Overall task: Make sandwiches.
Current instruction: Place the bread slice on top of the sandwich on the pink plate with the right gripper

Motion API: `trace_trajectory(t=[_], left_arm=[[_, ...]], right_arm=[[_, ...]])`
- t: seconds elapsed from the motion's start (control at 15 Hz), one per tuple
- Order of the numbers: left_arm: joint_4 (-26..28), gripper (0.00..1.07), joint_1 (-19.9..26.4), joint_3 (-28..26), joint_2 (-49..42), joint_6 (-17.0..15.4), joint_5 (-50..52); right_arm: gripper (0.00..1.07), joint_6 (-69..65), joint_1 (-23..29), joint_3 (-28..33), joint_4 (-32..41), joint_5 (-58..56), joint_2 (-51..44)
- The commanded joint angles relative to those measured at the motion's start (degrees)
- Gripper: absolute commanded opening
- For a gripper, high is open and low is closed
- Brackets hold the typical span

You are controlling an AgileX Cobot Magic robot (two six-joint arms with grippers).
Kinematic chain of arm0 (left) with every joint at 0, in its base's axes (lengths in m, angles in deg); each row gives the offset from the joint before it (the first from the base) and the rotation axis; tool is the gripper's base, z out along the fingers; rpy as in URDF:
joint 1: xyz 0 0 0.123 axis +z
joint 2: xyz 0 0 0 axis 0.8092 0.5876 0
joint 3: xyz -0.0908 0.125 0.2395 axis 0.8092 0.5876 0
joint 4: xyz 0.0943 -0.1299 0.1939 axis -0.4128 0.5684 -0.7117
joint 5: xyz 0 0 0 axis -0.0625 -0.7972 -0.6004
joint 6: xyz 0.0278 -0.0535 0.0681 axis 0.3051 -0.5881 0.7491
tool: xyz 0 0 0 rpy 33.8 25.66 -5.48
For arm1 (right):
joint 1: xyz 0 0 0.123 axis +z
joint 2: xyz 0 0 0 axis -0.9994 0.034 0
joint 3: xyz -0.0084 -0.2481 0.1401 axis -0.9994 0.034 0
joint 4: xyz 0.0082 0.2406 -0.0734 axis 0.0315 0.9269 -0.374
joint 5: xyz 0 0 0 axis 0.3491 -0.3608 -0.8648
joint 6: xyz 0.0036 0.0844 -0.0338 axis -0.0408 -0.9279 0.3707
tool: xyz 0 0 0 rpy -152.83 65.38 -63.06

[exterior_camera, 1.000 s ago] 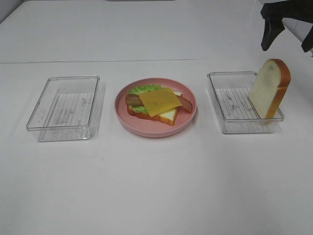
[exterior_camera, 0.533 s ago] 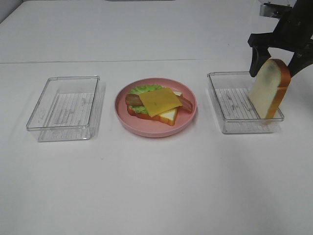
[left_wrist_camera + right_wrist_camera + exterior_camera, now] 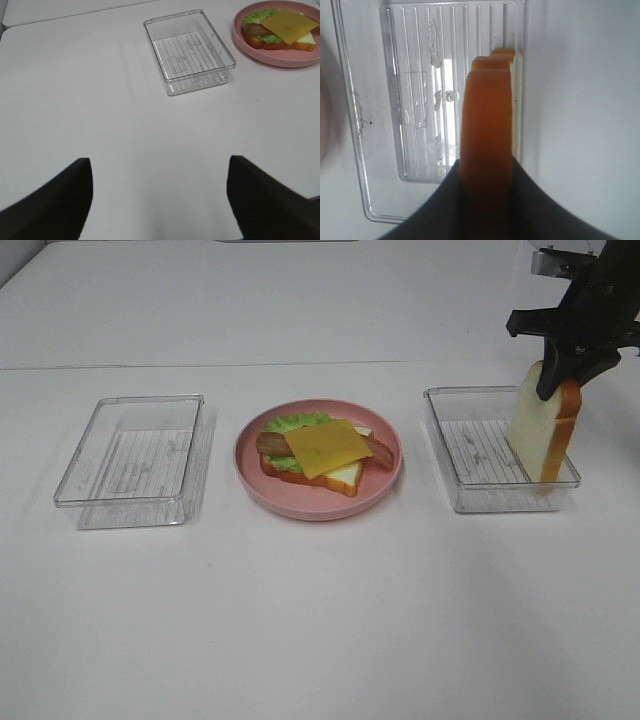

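A partial sandwich (image 3: 325, 450) lies on the round pink plate (image 3: 250, 478): a bread slice, green lettuce, bacon strips and a yellow cheese slice on top. It also shows in the left wrist view (image 3: 282, 27). A second bread slice (image 3: 540, 430) stands upright on its edge in the right clear tray (image 3: 470, 392). My right gripper (image 3: 562, 380) is shut on the top of that slice, with the orange crust (image 3: 487, 115) between its fingers. My left gripper (image 3: 160, 165) is open and empty above bare table. It does not show in the exterior view.
An empty clear tray (image 3: 128, 401) stands left of the plate, also in the left wrist view (image 3: 172, 20). The right tray's ribbed floor (image 3: 420, 100) lies beside the held slice. The white table's back edge runs behind the trays.
My right gripper came down from the upper right over the upright bread slice and closed on its top. The slice now stands a little straighter. Plate and left tray have not moved.
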Motion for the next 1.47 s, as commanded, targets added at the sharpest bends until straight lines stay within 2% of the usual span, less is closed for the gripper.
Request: trace_trajectory(t=[0.07,0.2,0.27,0.4,0.67,0.73,0.93,1.2,1.27,1.47], left_arm=[[0.34,0.72,-0.11,0.06,-0.46,-0.34,0.23],[0.34,0.72,-0.11,0.06,-0.46,-0.34,0.23],[0.34,0.72,-0.11,0.06,-0.46,-0.34,0.23],[0.34,0.72,-0.11,0.06,-0.46,-0.34,0.23],[0.34,0.72,-0.11,0.06,-0.46,-0.34,0.23],[0.34,0.72,-0.11,0.06,-0.46,-0.34,0.23],[0.34,0.72,-0.11,0.06,-0.46,-0.34,0.23],[0.34,0.72,-0.11,0.06,-0.46,-0.34,0.23],[0.34,0.72,-0.11,0.06,-0.46,-0.34,0.23],[0.34,0.72,-0.11,0.06,-0.46,-0.34,0.23]], right_arm=[[0.00,0.86,-0.29,-0.29,5.50,0.34,-1.89],[0.00,5.84,-0.29,-0.29,16.90,0.46,-4.30],[0.00,9.51,-0.29,-0.29,25.10,0.57,-5.73],[0.00,12.61,-0.11,-0.23,34.55,0.46,-6.02],[0.00,15.53,2.06,1.03,41.65,1.15,-4.07],[0.00,18.56,4.41,4.30,48.64,4.07,-2.06],[0.00,21.60,5.84,8.42,59.47,7.45,1.78],[0.00,23.84,6.25,10.14,67.21,5.96,5.79],[0.00,24.18,7.91,10.37,68.58,5.10,7.79],[0.00,24.12,9.80,10.60,69.50,6.70,10.31]])
